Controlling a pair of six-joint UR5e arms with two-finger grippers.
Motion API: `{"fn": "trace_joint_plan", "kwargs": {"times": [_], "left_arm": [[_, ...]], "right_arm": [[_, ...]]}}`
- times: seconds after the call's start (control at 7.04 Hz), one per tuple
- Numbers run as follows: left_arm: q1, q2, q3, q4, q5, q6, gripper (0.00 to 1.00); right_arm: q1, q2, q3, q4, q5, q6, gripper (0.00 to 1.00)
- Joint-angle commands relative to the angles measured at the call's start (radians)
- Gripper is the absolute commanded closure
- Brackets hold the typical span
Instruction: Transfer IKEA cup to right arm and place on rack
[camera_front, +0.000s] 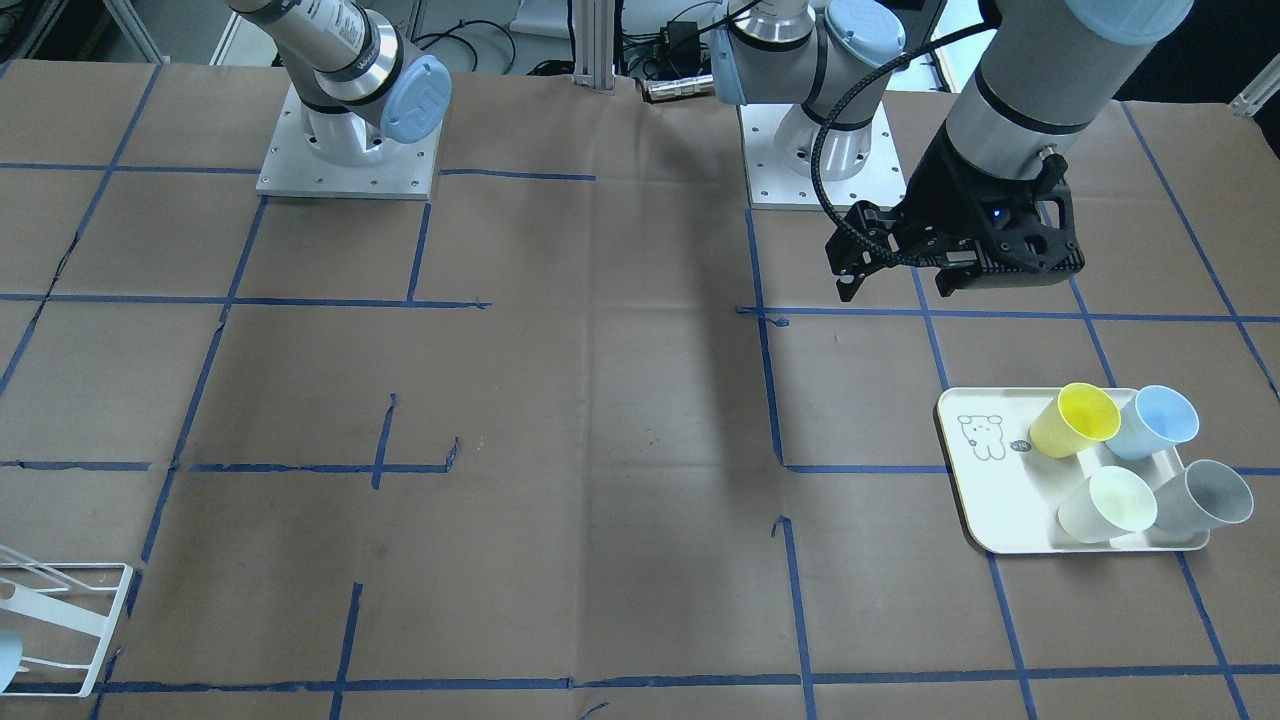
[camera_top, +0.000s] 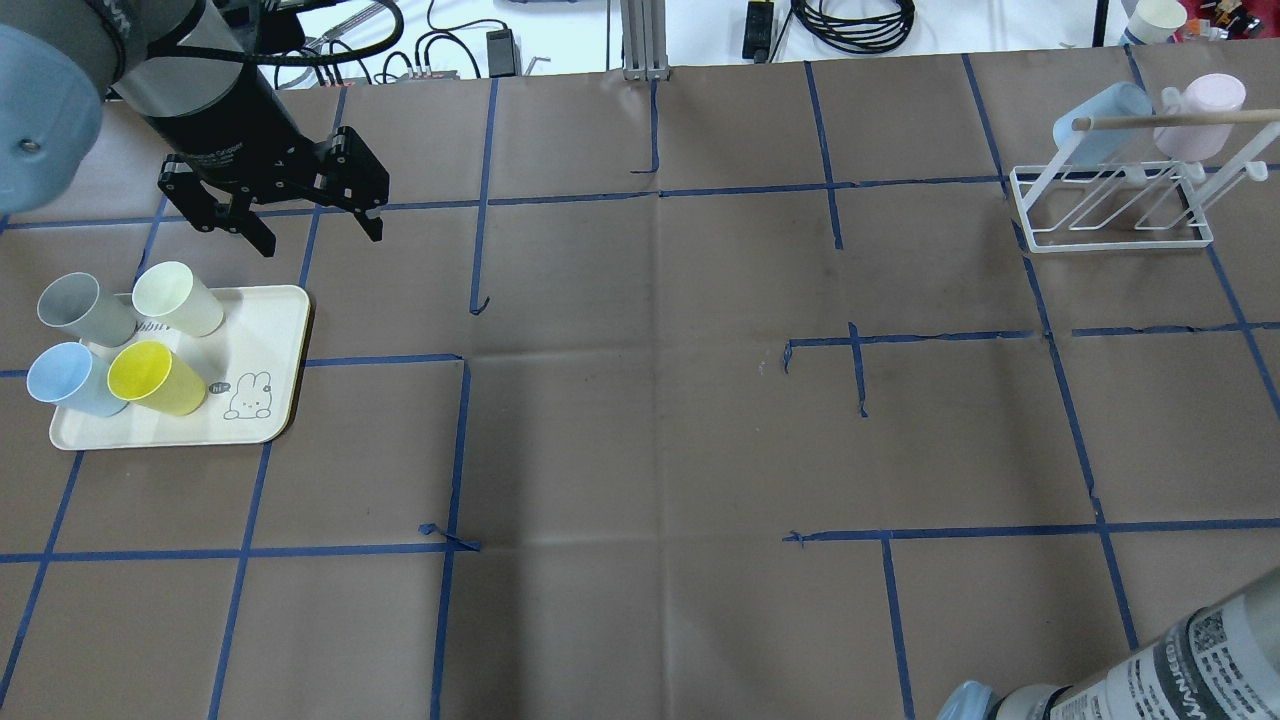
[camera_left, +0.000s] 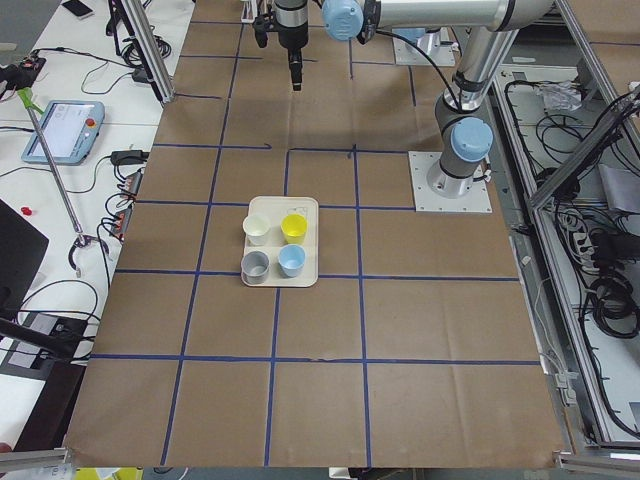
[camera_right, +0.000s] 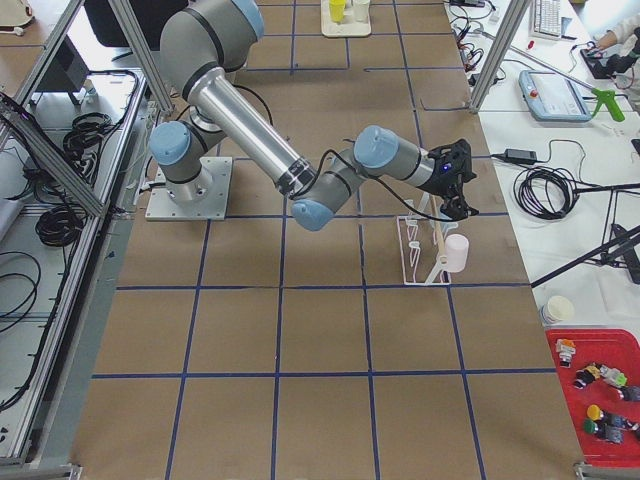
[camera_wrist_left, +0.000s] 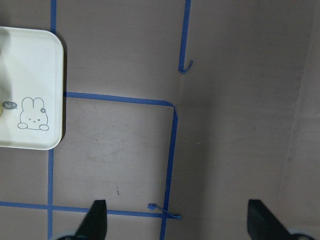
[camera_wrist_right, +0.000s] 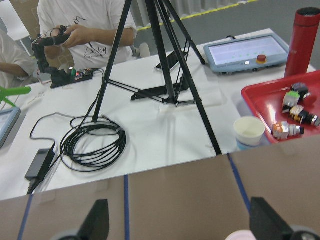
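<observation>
Black left claw (camera_top: 320, 242) is hanging spread, empty, over the counter (camera_top: 640, 400); IKEA cups (camera_top: 155, 378) are standing beside it on the tray (camera_top: 280, 330). It should be straddling one cup, sparing neighbours. Right claw (camera_wrist_right: 180, 222) is hovering spread near the rack (camera_top: 1110, 212).

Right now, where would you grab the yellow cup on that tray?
Probably by its rim, coming straight down. The yellow cup stands upright, mouth open upward, with the blue cup and the pale green cup close beside it. Its side facing the bunny drawing on the tray is free, so one of the jaws could go inside there, the other outside.
</observation>
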Motion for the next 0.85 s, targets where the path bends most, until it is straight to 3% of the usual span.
{"fn": "trace_joint_plan", "kwargs": {"times": [0.0, 0.28, 0.57, 0.71], "left_arm": [[-0.001, 0.001, -0.003, 0.000, 0.000, 0.000, 0.01], [-0.003, 0.003, -0.006, 0.000, 0.000, 0.000, 0.01], [-0.004, 0.007, -0.009, 0.000, 0.000, 0.000, 0.01], [-0.004, 0.009, -0.011, 0.000, 0.000, 0.002, 0.01]], "right_arm": [[0.046, -0.098, -0.003, 0.342, -0.057, -0.030, 0.00], [0.156, -0.156, -0.006, 0.587, -0.159, -0.030, 0.00], [0.324, -0.234, -0.010, 0.776, -0.382, 0.005, 0.00], [0.375, -0.260, -0.013, 0.897, -0.386, 0.007, 0.00]]}}
